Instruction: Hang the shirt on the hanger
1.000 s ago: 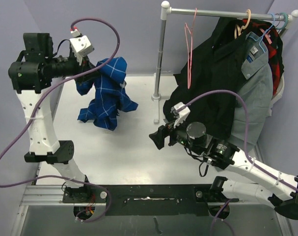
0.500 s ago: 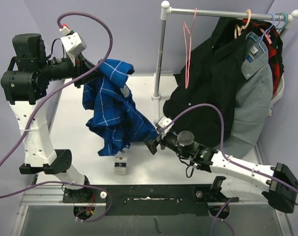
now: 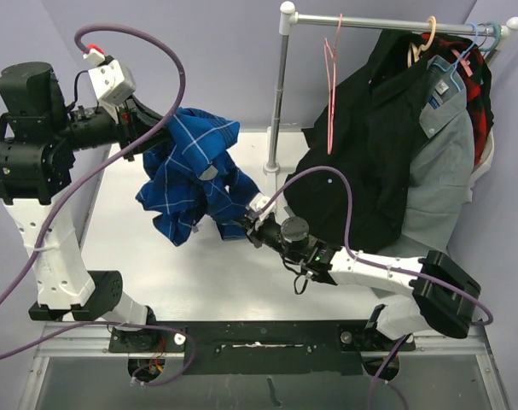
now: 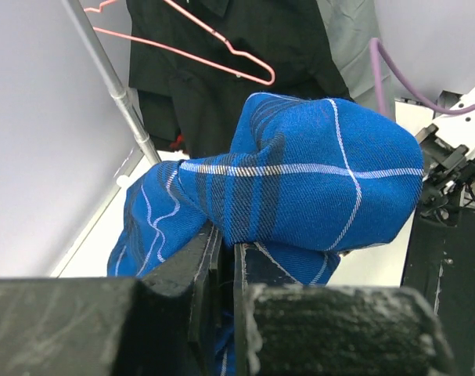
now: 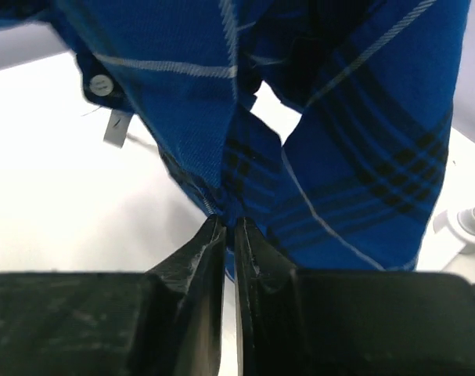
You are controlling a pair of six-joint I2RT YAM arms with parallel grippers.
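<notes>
The shirt (image 3: 193, 166), royal blue with thin white plaid lines, hangs bunched above the table. My left gripper (image 3: 160, 135) is shut on its upper part; in the left wrist view the fingers (image 4: 225, 239) pinch a fold of the shirt (image 4: 315, 180). My right gripper (image 3: 242, 225) reaches in from the right and is shut on the shirt's lower edge; its wrist view has the jaws (image 5: 229, 223) closed on blue cloth (image 5: 354, 141). The pink hanger (image 3: 330, 94) hangs bare on the rail, to the right of the shirt, also in the left wrist view (image 4: 221, 70).
A rail (image 3: 395, 24) on a grey post (image 3: 278, 94) carries a black garment (image 3: 369, 145), a grey collared shirt (image 3: 442, 154) and a red-black plaid garment (image 3: 480, 85). The white table (image 3: 182, 256) lies under the shirt. Purple cables loop over both arms.
My right gripper has travelled left to the shirt and shut on its lower edge. The left arm has lifted the shirt.
</notes>
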